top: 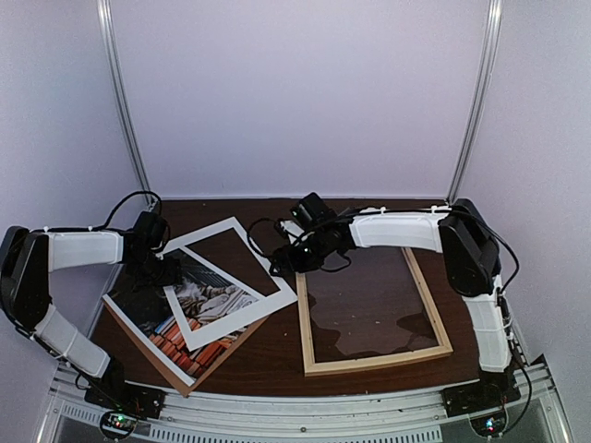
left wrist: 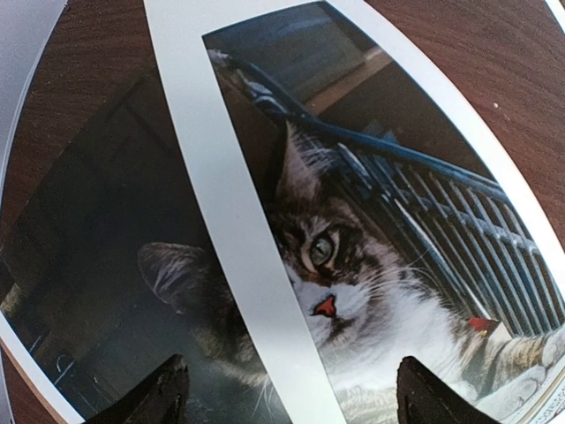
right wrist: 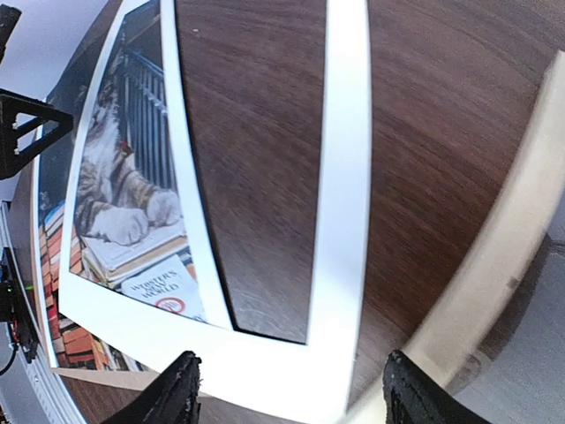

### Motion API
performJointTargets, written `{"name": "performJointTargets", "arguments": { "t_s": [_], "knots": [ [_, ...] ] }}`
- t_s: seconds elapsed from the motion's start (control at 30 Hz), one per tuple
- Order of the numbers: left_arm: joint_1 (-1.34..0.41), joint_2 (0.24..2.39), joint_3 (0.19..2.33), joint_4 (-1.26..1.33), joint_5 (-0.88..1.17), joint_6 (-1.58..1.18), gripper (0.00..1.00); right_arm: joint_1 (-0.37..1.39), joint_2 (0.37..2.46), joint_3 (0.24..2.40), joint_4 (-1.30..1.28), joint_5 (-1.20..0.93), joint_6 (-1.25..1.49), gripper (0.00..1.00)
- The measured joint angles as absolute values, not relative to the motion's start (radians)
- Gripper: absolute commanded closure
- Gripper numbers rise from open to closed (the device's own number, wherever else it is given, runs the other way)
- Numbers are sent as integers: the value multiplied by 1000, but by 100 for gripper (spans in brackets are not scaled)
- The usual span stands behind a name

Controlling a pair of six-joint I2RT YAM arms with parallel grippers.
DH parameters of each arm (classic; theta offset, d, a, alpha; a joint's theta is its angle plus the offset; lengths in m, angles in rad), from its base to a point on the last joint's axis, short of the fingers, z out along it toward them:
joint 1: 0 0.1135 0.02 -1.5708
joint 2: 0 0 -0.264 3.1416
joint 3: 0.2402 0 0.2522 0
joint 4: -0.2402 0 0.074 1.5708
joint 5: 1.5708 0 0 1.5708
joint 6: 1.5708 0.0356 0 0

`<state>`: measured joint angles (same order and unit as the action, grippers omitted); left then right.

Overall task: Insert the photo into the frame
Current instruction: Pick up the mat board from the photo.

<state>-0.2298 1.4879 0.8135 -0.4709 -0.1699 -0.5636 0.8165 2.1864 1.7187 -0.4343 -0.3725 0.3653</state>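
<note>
Now, down at lower left of the top view: the photo (top: 157, 323), face up on a brown backing board (top: 159, 362), turned corner-on to the near table edge. Points its cat's-head end toward the upper left and its red-book end toward the bottom corner; hard to call the longer side with the white mat (top: 199, 234) slanting across it. Over to the left gripper (left wrist: 296, 393): hovering right above the cat's face, jaws wide apart, nothing clamped, a mat strip passing beneath the gap. Then the right gripper (right wrist: 293, 389), at picture centre: jaws spread too, poised over the mat's right corner, print off to the left, pale rail just to the right. Well apart from the print, at right: the frame (top: 379, 361), flat on the table (top: 268, 355), long axis running bottom to top of the picture.
</note>
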Motion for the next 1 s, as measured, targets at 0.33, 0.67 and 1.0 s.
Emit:
{"name": "performJointTargets", "arguments": {
  "t_s": [0.33,0.67,1.0],
  "knots": [
    [-229,1486,813,-466,-144,-564,18,858,2331,1900,-489,-355,410,28],
    [-229,1486,811,-462,-141,-567,18,851,2383,1972,-580,-235,442,27],
    [-229,1486,783,-464,-152,-571,18,840,2383,1995,-640,-150,420,27]
  ]
}}
